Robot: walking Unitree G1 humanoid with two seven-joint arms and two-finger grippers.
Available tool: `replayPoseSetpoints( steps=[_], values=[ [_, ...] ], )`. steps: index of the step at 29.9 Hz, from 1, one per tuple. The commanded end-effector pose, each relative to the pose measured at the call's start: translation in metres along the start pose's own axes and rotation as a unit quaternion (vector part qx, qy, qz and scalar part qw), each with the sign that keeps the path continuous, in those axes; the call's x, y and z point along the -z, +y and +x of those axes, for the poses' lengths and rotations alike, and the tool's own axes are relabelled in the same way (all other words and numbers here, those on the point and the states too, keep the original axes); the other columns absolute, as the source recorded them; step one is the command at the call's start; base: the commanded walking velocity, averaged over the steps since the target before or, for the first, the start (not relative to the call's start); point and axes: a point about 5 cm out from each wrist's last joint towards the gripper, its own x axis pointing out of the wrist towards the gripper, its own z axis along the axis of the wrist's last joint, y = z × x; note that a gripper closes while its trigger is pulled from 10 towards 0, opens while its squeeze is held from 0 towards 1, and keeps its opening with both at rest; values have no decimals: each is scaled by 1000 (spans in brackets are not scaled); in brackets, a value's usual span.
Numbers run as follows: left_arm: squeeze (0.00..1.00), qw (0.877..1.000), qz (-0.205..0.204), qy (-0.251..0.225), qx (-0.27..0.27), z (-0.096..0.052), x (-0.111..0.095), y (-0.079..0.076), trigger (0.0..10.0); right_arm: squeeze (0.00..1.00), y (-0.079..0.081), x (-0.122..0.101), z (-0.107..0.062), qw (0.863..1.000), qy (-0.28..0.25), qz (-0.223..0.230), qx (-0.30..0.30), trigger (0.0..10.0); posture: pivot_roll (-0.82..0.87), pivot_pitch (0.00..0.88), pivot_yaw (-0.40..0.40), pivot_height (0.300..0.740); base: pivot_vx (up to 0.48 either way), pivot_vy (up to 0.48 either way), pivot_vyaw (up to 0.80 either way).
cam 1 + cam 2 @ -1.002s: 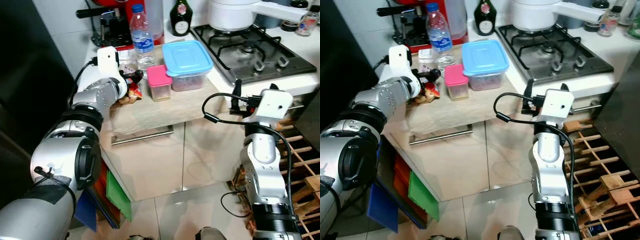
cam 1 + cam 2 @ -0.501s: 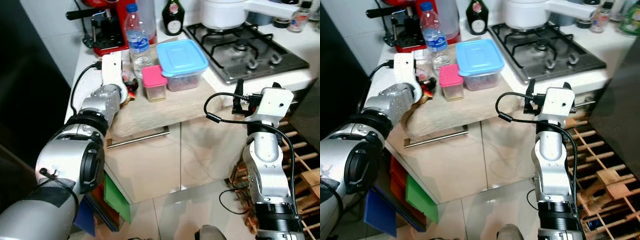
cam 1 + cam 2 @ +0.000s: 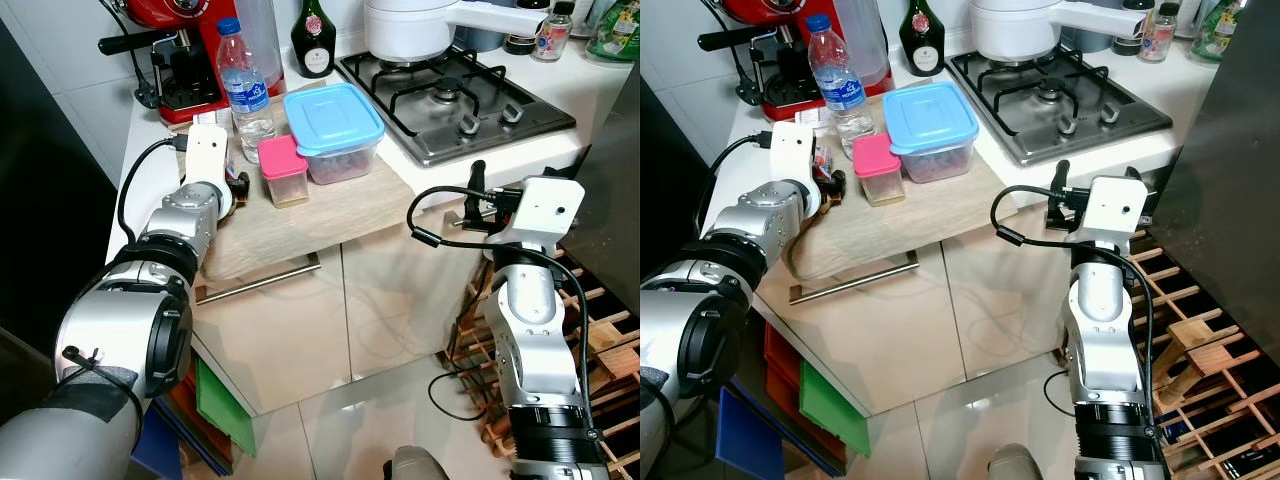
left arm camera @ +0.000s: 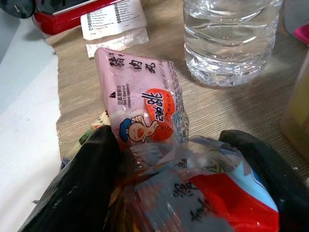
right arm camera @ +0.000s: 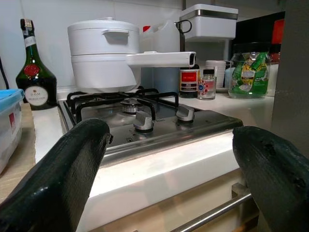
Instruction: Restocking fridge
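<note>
On the desk (image 3: 330,215) beside the bottle (image 4: 231,38), the left hand (image 4: 186,193) pinches a crinkly snack pack (image 4: 193,188): light, soft, slippery film, best held mid-bag. The right hand (image 5: 169,169) hangs wide open, empty.

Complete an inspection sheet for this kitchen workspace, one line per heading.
Surface: wooden board on white counter.
Job's things: plastic snack packets; clear water bottle; pink-lidded jar; blue-lidded plastic box.
Clutter: dark green bottle, red coffee machine.
Grippers: left gripper closed around the snack packets; right gripper open, holding nothing, in front of the steel hob.
Cables: black cable looped at right wrist.
Surroundings: white pot, wooden wine rack.
</note>
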Motion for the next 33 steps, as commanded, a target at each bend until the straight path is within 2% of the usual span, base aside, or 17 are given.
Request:
replayPoseSetpoints(
  steps=[1, 2, 4, 7, 12, 15, 16, 19, 20, 21, 23, 27, 28, 30, 33],
  values=[
    [0, 998, -18, 66, -1, -1, 34, 4, 0, 0, 5, -4, 3, 1000, -5, 5, -4, 10000, -343, 5, 178, 740, 0, 0, 0],
    [0, 998, -18, 66, -1, -1, 34, 4, 0, 0, 5, -4, 3, 1000, -5, 5, -4, 10000, -343, 5, 178, 740, 0, 0, 0],
    [0, 993, -89, 78, 4, -2, 40, 5, 0, 0, 6, -4, 5, 1000, -6, 7, -5, 10000, -334, 0, 173, 740, 0, 0, 0],
    [0, 991, -111, 75, 8, -2, 40, 6, 0, 0, 9, -7, 9, 1000, -11, 10, -10, 10000, -320, 0, 162, 740, 0, 0, 0],
    [0, 994, -94, 62, 6, -2, 35, 11, 0, 0, 15, -8, 13, 1000, -12, 12, -22, 10000, -305, 0, 147, 740, 0, 0, 0],
    [0, 996, -83, 41, 14, -1, 26, 11, 0, 0, 17, -7, 13, 999, -9, 14, -29, 10000, -298, 0, 138, 740, 0, 0, 0],
    [0, 994, -103, 9, 26, -1, 12, 9, 0, 0, 17, -7, 14, 999, -9, 16, -31, 10000, -294, 0, 134, 740, 0, 0, 0],
    [0, 996, -80, -15, 25, -1, 0, 12, 0, 0, 18, -7, 16, 999, -8, 18, -35, 10000, -279, 0, 114, 740, 0, 0, 0],
    [0, 996, -77, -36, 30, -2, -10, 12, 0, 0, 20, -6, 16, 999, -5, 19, -44, 10000, -276, 0, 110, 740, 0, 0, 0],
    [0, 996, -77, -36, 30, -2, -10, 12, 0, 0, 20, -6, 16, 999, -5, 19, -44, 10000, -276, 0, 110, 740, 0, 0, 0],
    [0, 994, -67, -73, 42, -3, -26, 11, 0, 0, 23, -4, 15, 998, 0, 22, -57, 10000, -248, 8, 81, 740, 0, 0, 0],
    [0, 992, -57, -97, 50, -4, -37, 10, 0, 0, 24, -3, 14, 998, 5, 26, -61, 10000, -235, 5, 70, 740, 0, 0, 0],
    [0, 988, -53, -130, 64, -7, -50, 11, 0, 0, 26, 1, 13, 997, 10, 27, -68, 10000, -229, 0, 65, 740, 0, 0, 0],
    [0, 982, -53, -163, 77, -11, -64, 15, 0, 0, 29, 1, 15, 997, 10, 27, -71, 10000, -225, 0, 69, 740, 0, 0, 0],
    [0, 979, -44, -177, 88, -13, -67, 14, 0, 0, 26, 2, 17, 997, 10, 26, -69, 10000, -215, 0, 73, 740, 0, 0, 0]
  ],
)
